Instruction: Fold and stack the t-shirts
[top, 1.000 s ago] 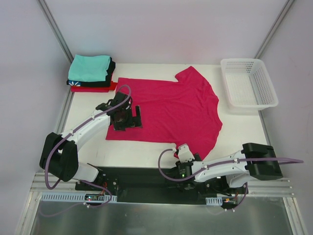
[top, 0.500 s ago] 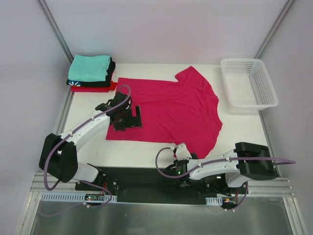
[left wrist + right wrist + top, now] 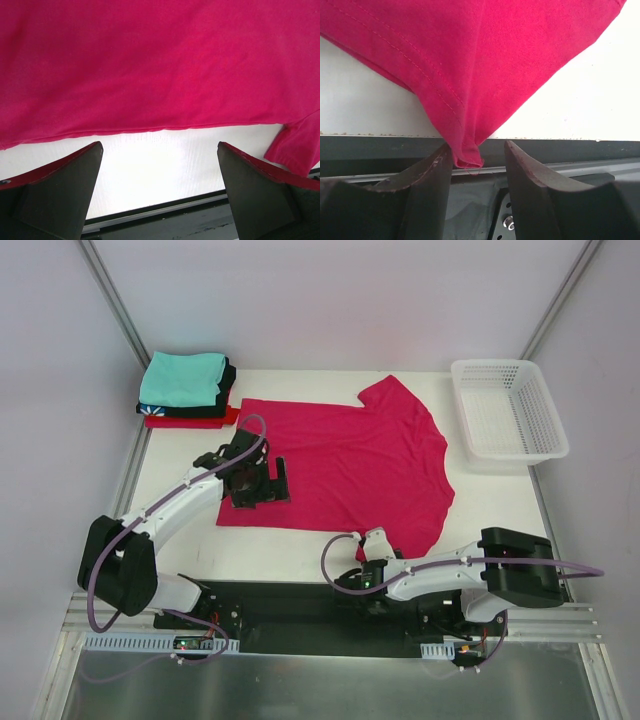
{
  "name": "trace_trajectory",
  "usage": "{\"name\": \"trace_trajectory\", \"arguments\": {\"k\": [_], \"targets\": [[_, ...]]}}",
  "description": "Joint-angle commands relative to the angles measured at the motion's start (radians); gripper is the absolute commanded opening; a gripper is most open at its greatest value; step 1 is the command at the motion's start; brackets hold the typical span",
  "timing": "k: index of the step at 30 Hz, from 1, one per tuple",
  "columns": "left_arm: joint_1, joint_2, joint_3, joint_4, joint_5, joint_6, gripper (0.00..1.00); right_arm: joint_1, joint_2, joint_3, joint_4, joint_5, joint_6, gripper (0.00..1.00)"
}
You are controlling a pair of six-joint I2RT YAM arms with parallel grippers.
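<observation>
A crimson-pink t-shirt [image 3: 350, 460] lies spread flat on the white table. My left gripper [image 3: 262, 483] hovers over its left part, near the hem. In the left wrist view the left gripper [image 3: 159, 147] is wide open, with the t-shirt hem [image 3: 160, 65] just beyond its fingers and nothing between them. My right gripper [image 3: 375, 540] sits at the table's near edge. In the right wrist view a corner of the t-shirt [image 3: 470, 75] hangs between the right gripper [image 3: 477, 146] jaws. It touches the left finger [image 3: 427, 175], and a gap remains on the right side. Folded t-shirts [image 3: 185, 380], teal on top, are stacked at the back left.
A white mesh basket [image 3: 510, 410] stands at the back right. A black base plate [image 3: 300, 605] runs along the near table edge under the arms. Pale walls enclose the table on three sides.
The right gripper's jaws have narrowed around the t-shirt corner and the arm shifted slightly left. The left arm has not moved.
</observation>
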Motion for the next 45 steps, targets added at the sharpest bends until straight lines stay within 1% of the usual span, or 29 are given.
{"name": "trace_trajectory", "arguments": {"k": [1, 3, 9, 10, 15, 20, 21, 23, 24, 27, 31, 37, 41, 45], "targets": [[-0.009, -0.042, -0.009, -0.014, -0.005, -0.018, 0.99, -0.012, -0.012, -0.006, -0.005, -0.008, 0.001, 0.46], [-0.009, -0.039, -0.006, -0.014, -0.005, -0.018, 0.99, -0.014, -0.014, -0.008, -0.001, -0.011, -0.004, 0.45], [-0.012, -0.031, -0.01, -0.016, 0.0, -0.021, 0.99, -0.018, -0.003, -0.006, 0.006, -0.02, -0.016, 0.32], [-0.012, -0.03, -0.009, -0.016, -0.002, -0.021, 0.99, -0.018, -0.003, -0.005, 0.002, -0.02, -0.017, 0.27], [-0.012, -0.037, -0.014, -0.014, -0.006, -0.02, 0.99, -0.02, -0.009, -0.009, 0.006, -0.023, -0.014, 0.21], [-0.012, -0.034, -0.015, -0.014, -0.006, -0.023, 0.99, -0.02, -0.02, -0.017, 0.002, -0.031, -0.011, 0.19], [-0.012, -0.036, -0.014, -0.014, -0.005, -0.023, 0.99, -0.02, -0.02, -0.02, 0.004, -0.034, -0.01, 0.12], [-0.012, -0.036, -0.014, -0.016, -0.006, -0.025, 0.99, -0.02, -0.023, -0.02, 0.004, -0.037, -0.01, 0.1], [-0.012, -0.034, -0.012, -0.014, -0.005, -0.025, 0.99, -0.02, -0.021, -0.02, 0.002, -0.039, -0.008, 0.02], [-0.014, -0.034, -0.012, -0.014, -0.009, -0.028, 0.99, -0.018, -0.018, -0.012, -0.002, -0.042, -0.008, 0.01], [-0.014, -0.031, -0.029, -0.014, -0.017, -0.038, 0.99, -0.015, -0.041, 0.02, -0.054, -0.031, -0.011, 0.01], [-0.014, -0.043, -0.061, -0.016, -0.061, -0.052, 0.99, -0.029, -0.124, 0.046, -0.137, 0.007, -0.022, 0.01], [-0.012, -0.073, -0.104, -0.016, -0.091, -0.086, 0.99, -0.073, -0.197, 0.017, -0.168, 0.027, -0.031, 0.01], [-0.008, -0.174, -0.162, -0.016, -0.204, -0.176, 0.99, -0.124, -0.311, -0.018, -0.177, 0.027, -0.066, 0.01]]}}
